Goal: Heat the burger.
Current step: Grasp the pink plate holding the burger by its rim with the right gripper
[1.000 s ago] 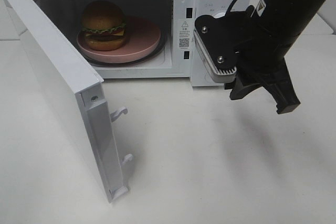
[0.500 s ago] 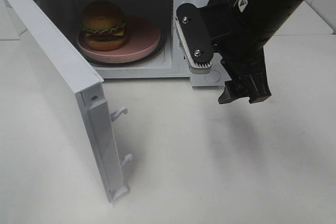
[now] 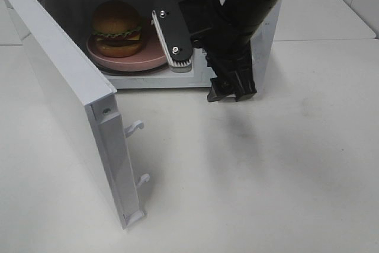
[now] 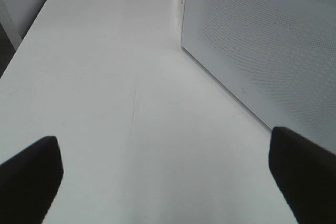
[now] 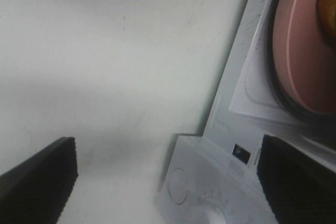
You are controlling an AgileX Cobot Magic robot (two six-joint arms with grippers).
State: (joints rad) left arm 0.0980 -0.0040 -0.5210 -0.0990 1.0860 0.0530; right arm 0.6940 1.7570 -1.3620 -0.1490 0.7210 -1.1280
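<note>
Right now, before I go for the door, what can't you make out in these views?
- Control panel: exterior high, mostly hidden behind the right arm; right wrist, cut off at the frame edge.
- Burger: right wrist shows only a blurred orange sliver at the frame edge.
- Left gripper: absent from exterior high; left wrist crops it to two fingertips.

Overhead, right wrist apparently share microwave (image 3: 148, 81).

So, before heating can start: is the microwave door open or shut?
Open. The door stands swung wide out, latch hooks bare, and the burger on its pink plate shows inside.
</note>
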